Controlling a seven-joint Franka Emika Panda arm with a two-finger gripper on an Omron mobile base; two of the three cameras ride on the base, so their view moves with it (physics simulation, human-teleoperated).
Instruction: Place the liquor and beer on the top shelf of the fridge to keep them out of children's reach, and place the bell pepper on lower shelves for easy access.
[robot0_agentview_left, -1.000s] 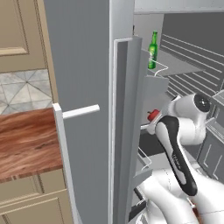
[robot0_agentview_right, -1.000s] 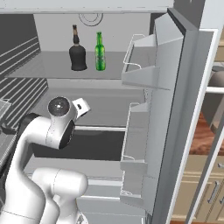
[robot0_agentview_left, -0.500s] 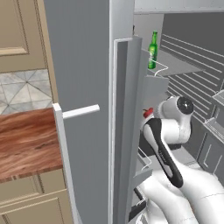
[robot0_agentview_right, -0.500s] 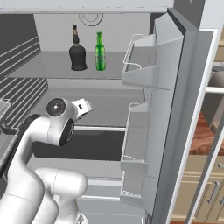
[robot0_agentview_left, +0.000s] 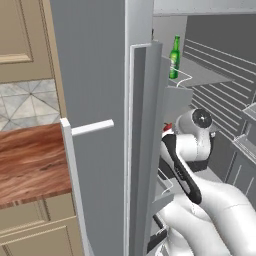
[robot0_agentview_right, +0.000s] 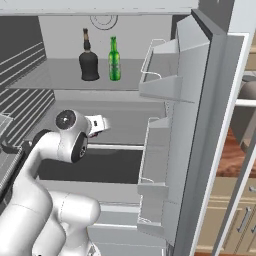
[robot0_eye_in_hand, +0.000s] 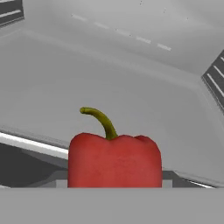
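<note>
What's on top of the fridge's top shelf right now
On the top shelf stand the liquor and the beer, side by side and upright. The shelf's far left part is cut off by the fridge wall.

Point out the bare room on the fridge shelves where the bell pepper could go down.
The lower shelf ahead of the bell pepper lies bare from its front rim to the back wall. On the top shelf, the stretch left of the liquor is free; the liquor and beer stand near its middle.
</note>
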